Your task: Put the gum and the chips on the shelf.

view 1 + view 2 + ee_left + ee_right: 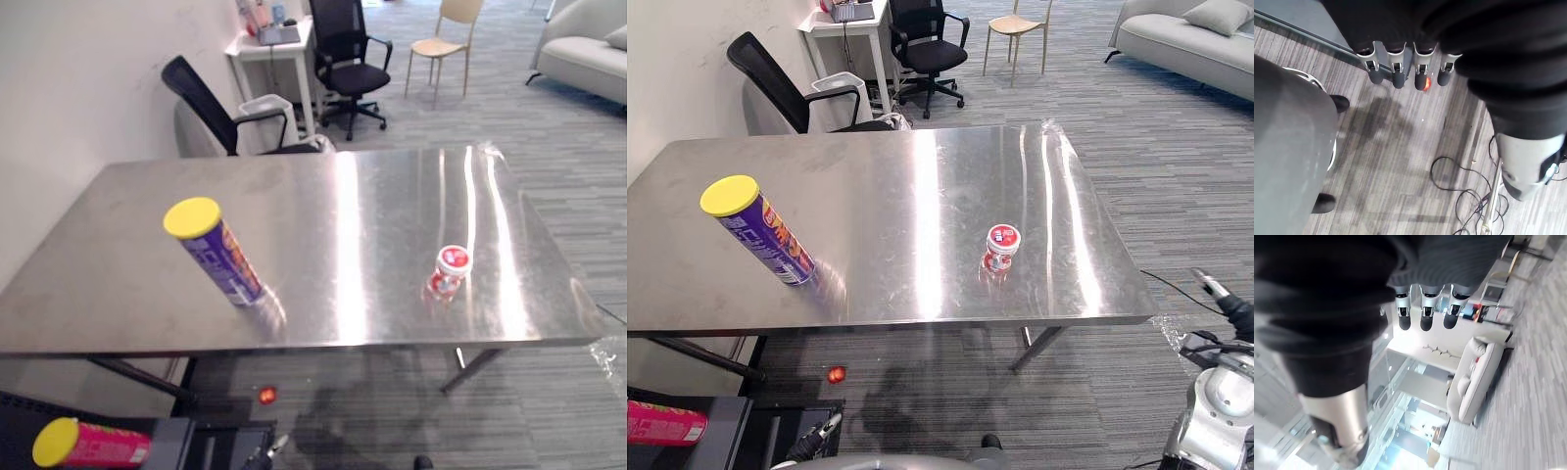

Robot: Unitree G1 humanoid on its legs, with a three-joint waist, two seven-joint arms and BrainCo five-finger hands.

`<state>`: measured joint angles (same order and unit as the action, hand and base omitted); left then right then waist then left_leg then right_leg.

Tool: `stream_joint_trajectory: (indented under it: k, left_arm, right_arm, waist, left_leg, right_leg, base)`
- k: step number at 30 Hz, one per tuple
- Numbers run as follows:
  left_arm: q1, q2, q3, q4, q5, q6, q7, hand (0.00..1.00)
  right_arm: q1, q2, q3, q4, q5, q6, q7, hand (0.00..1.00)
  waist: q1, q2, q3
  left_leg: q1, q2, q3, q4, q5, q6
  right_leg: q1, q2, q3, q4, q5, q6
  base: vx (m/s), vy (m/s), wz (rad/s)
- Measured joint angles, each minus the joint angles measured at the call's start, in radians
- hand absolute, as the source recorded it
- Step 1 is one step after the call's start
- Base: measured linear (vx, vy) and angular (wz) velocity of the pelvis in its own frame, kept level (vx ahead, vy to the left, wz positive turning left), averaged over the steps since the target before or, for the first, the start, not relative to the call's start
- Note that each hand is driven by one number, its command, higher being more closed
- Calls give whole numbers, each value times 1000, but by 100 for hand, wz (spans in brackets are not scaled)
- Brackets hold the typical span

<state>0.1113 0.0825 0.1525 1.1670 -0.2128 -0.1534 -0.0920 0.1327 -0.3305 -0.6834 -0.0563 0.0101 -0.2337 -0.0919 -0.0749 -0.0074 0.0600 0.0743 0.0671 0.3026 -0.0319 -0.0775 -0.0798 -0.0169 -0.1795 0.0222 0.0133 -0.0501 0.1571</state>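
Observation:
A purple chips can (220, 253) with a yellow lid stands on the left part of the steel table (343, 206). The small red and white gum tub (449, 273) stands at the table's right front. Below the table's front left corner is a black shelf (191, 436), and a pink can (88, 444) with a yellow lid stands on it. My left hand (1398, 68) hangs over the carpet with straight fingers and holds nothing. My right hand (1422, 308) is held about level with straight fingers and nothing in it. Both hands are away from the table.
A black office chair (211, 108) and a white bin (265, 106) stand behind the table. Farther back are a white desk (269, 49), another black chair (348, 59), a wooden chair (446, 44) and a sofa (588, 49). A small red object (266, 395) lies on the floor under the table.

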Motion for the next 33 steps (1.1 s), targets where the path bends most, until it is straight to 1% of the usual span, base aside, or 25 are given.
stream_joint_trajectory:
  k: [3,4,5,6,8,11,14,21,24,29,33]
  left_arm:
    - [2,0,-5,-14,0,0,-2,0]
    - [3,1,-11,-16,0,-1,-3,0]
    - [2,1,-12,-18,0,-1,-3,0]
    - [2,4,-26,-23,0,-4,-3,0]
    - [2,5,-32,-25,0,-11,-3,0]
    - [1,9,-40,-27,0,-12,-3,0]
    - [1,11,-51,-27,0,-12,-2,0]
    - [1,14,-71,-27,0,-18,-1,0]
    - [1,13,-70,-33,0,-18,0,0]
    - [0,10,-69,-44,0,-19,5,0]
    - [0,9,-68,-55,0,-18,9,0]
  right_arm:
    - [60,15,113,-86,8,-21,100,0]
    - [78,28,148,-104,33,-29,141,0]
    - [85,34,162,-109,37,-31,154,0]
    - [107,42,204,-121,51,-32,185,0]
    - [130,42,251,-126,77,-33,215,0]
    - [152,43,328,-135,89,-33,254,0]
    - [160,42,370,-136,117,-33,277,0]
    - [162,42,409,-135,123,-33,269,0]
    - [138,43,419,-122,114,-32,241,0]
    - [77,50,411,-71,104,-33,178,0]
    - [32,84,400,-8,90,-32,136,0]
  waist:
    - [5,-4,-1]
    - [9,-6,-2]
    - [10,-7,-3]
    - [19,-9,-4]
    - [24,-12,-6]
    - [25,-16,-6]
    - [26,-18,-6]
    - [28,-17,-6]
    - [30,-15,-8]
    - [48,-15,-7]
    - [51,-19,-5]
  left_leg:
    - [-1,1,-4,0,0,0]
    - [-2,1,-5,0,0,0]
    - [-2,1,-5,0,0,0]
    - [-2,1,-6,0,0,0]
    - [-2,1,-7,1,0,0]
    - [-2,2,-10,4,0,0]
    - [-3,3,-13,5,0,0]
    - [-8,4,-34,5,1,0]
    - [-18,4,-43,6,2,1]
    - [-18,5,-48,5,3,1]
    - [-19,5,-71,-1,12,1]
  right_leg:
    - [2,0,-2,-2,1,2]
    - [2,1,-3,-2,2,4]
    - [2,1,-3,-2,3,4]
    - [3,0,-3,-2,3,4]
    - [4,0,-4,-2,3,4]
    - [7,0,-9,-2,3,4]
    - [9,-1,-13,-4,3,4]
    - [21,0,-35,-13,3,4]
    - [21,0,-44,-13,3,4]
    - [25,1,-49,-13,3,4]
    - [35,1,-74,-13,3,4]
  base:
    - [0,0,0]
    - [0,0,0]
    - [0,0,0]
    - [0,0,0]
    - [0,0,0]
    - [0,0,0]
    - [0,0,0]
    - [3,-18,9]
    - [12,-13,9]
    - [3,-10,3]
    - [-9,-15,15]
